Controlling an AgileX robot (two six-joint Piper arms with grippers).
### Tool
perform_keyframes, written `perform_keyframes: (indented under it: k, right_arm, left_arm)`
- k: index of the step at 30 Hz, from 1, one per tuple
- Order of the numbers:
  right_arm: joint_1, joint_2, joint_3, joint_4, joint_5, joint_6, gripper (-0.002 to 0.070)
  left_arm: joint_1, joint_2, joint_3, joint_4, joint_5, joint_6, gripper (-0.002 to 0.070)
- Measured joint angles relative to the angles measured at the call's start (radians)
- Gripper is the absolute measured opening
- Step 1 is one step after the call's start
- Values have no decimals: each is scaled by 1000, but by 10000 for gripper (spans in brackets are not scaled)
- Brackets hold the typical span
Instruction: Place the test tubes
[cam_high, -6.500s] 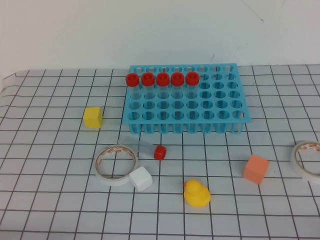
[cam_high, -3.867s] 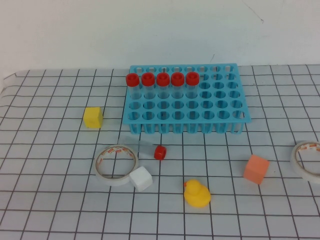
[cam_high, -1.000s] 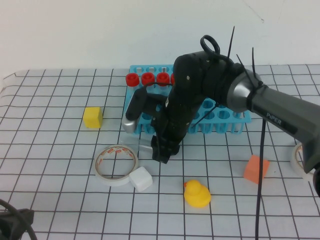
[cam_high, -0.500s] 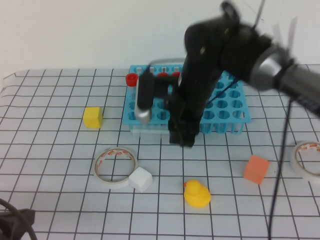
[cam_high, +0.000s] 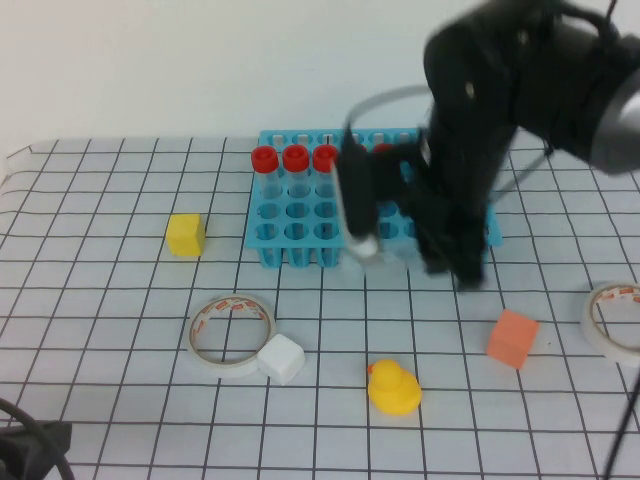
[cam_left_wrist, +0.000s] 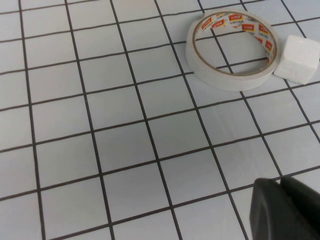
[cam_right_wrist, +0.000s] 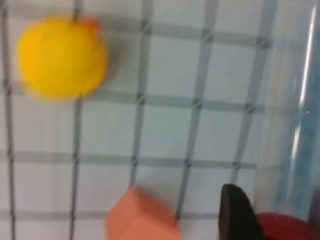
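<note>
Gripped near its red cap (cam_right_wrist: 287, 227) and held off the gridded table (cam_high: 100, 290): a clear test tube (cam_right_wrist: 290, 100), clamped in the right gripper (cam_high: 452, 262), one dark finger (cam_right_wrist: 235, 212) pressed beside the glass. Carried in the air just in front of the blue test tube rack (cam_high: 290, 235), toward its right half, probably to clear the front wall before lining up with a free hole. Tilt of the tube hard to tell from above. Standing upright along a middle row of the rack, other red-capped tubes (cam_high: 295, 158), side by side from the left end, suggesting a fill-in-order plan and pointing to the hole next to the last of them as the likely target. Needs, by that reading, a turn to upright, cap on top, then a straight descent; otherwise a risk of catching the rim or knocking a neighbour. On the table nearby, in sight from the wrist: a yellow rubber duck (cam_high: 393, 387) and an orange cube (cam_high: 512, 337), both out of the way of the rack. Farther left, a tape roll (cam_high: 196, 335) touching a white cube (cam_high: 281, 357), and a yellow cube (cam_high: 186, 234) near the rack's left end; at the right edge, a second tape roll (cam_high: 612, 318). Parked low by the near left corner, away from the work: the left gripper (cam_left_wrist: 282, 200), fingers pressed together on nothing, above bare grid near the first tape roll.
</note>
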Motion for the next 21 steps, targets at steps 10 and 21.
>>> perform_keyframes:
  k: [10,21]
  right_arm:
    - [-52,-142,272,-56,0,-214,288]
    - [-118,-186,374,118,-7,-656,288]
  left_arm:
    - [0,0,0,0,2,0,-1]
    - [0,0,0,0,6,0,-1]
